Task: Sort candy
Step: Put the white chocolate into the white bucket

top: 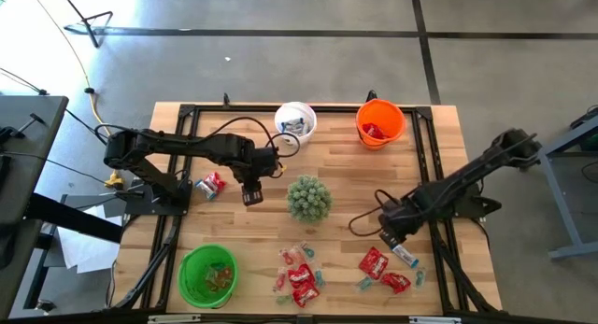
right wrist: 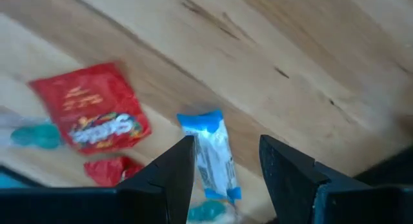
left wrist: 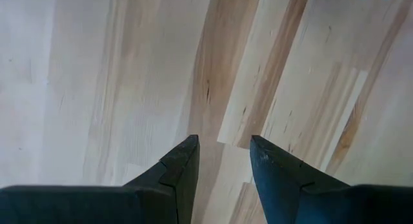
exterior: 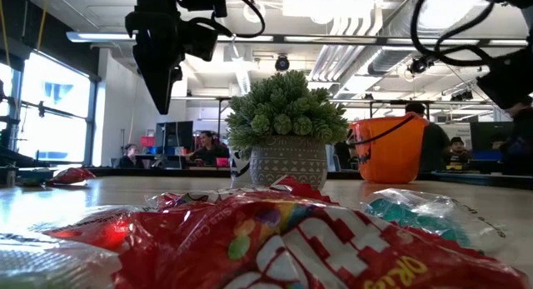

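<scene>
While the light blue-and-white wrapped candy (right wrist: 211,156) lies flat on the wooden desk (right wrist: 271,50) between its spread, empty fingers, the right end effector (right wrist: 226,161) hovers just above; the left end effector (left wrist: 224,161) hangs open over bare wood.

Both arms are matte black — chunky jointed links on black bases. Loose black cables loop off each: one arcs over the left arm (top: 177,148), another curls at nine o'clock of the right arm (top: 458,186). The fingers (left wrist: 181,175) are dark, wedge-shaped blades with stepped inner edges — plain, no markings visible.
</scene>
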{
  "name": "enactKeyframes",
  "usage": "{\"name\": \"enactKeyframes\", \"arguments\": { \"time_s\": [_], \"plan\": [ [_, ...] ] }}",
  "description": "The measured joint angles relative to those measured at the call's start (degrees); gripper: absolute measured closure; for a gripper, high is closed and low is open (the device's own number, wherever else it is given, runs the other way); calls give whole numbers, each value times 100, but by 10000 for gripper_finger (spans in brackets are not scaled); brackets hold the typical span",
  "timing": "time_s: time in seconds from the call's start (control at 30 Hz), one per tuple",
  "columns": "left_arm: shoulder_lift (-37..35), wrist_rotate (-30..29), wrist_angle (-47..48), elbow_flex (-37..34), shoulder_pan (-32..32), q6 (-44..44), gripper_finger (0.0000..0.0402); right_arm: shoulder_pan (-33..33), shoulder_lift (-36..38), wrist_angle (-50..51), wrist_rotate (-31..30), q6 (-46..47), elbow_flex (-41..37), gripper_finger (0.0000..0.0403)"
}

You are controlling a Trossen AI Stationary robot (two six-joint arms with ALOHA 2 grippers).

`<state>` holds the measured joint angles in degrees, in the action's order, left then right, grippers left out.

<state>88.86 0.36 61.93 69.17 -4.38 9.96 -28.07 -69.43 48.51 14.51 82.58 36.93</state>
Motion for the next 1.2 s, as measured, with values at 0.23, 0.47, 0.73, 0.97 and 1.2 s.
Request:
{"name": "enactKeyframes", "arguments": {
  "time_s": [0.23,0.47,0.73,0.97,1.2],
  "plan": [
    [0,0,4,0,48,89,278,-378,0,-772,336,713,-505,235],
    [0,1,9,1,152,194,278,-682,0,-1844,536,1269,-717,235],
    [0,0,5,2,188,241,277,-855,-332,-1702,306,1298,-721,235],
    [0,0,7,4,197,244,277,-920,-859,-1999,494,1146,-700,237],
    [0,0,52,4,197,246,277,-921,-1034,-1996,506,1144,-699,297]
  ]
}}
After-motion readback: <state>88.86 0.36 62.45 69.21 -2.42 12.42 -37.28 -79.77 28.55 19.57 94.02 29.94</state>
